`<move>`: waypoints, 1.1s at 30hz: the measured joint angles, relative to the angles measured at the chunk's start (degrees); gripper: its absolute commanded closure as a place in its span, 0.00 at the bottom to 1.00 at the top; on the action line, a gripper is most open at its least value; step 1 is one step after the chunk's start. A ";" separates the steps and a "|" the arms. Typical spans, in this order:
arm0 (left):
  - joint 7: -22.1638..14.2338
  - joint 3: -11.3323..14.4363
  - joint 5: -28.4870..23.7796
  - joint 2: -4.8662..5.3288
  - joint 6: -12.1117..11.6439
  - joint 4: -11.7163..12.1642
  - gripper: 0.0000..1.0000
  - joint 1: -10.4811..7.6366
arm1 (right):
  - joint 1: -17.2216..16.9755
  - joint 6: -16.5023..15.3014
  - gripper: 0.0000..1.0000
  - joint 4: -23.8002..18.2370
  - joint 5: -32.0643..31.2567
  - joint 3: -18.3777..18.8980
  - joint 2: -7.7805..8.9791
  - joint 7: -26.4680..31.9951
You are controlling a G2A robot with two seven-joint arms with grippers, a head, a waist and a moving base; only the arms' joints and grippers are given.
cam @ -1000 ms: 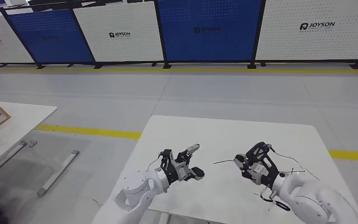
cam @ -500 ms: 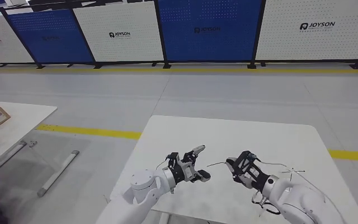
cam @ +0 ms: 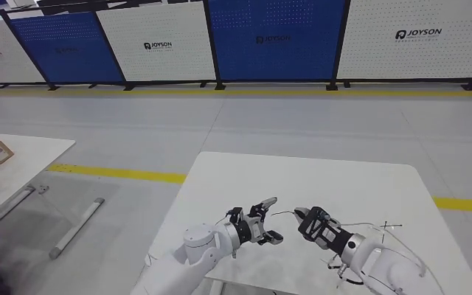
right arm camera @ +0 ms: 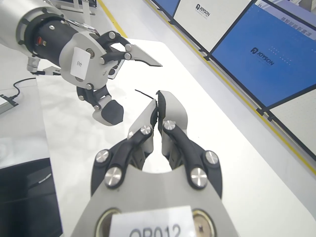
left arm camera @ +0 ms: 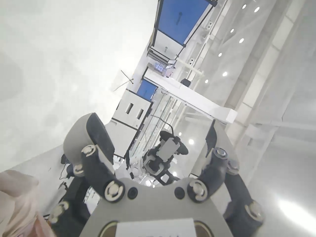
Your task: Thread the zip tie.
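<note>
My right gripper (cam: 299,214) is shut on a thin black zip tie (cam: 284,213) above the white table (cam: 295,173). A short free end of the zip tie (right arm camera: 144,94) sticks out past the closed right gripper (right arm camera: 157,99) toward the left arm. My left gripper (cam: 271,219) stands open a little way off, its jaws facing that end. In the right wrist view the left gripper (right arm camera: 134,87) has one pointed finger above the tie's end and one padded finger below, without touching it. The left gripper (left arm camera: 153,134) frames the right gripper (left arm camera: 163,156) between its spread fingers.
More loose zip ties (cam: 389,225) lie crossed on the table behind the right arm, also the loose zip ties (left arm camera: 126,80) in the left wrist view. Both grippers are near the table's front edge. Blue and white panels (cam: 273,40) stand far behind.
Both grippers have drawn together: the right one moved left with the zip tie, the left one moved right. The gap between them has become small.
</note>
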 measured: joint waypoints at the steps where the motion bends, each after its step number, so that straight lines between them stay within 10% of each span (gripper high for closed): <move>1: -0.01 0.00 0.00 0.00 0.00 0.00 0.00 0.00 | 0.00 0.00 1.00 0.00 0.00 0.00 0.00 0.01; 33: 2.12 1.05 -5.86 -1.33 -2.61 0.93 0.00 -1.41 | 0.19 -0.43 1.00 -1.83 -9.40 -2.23 0.05 -0.39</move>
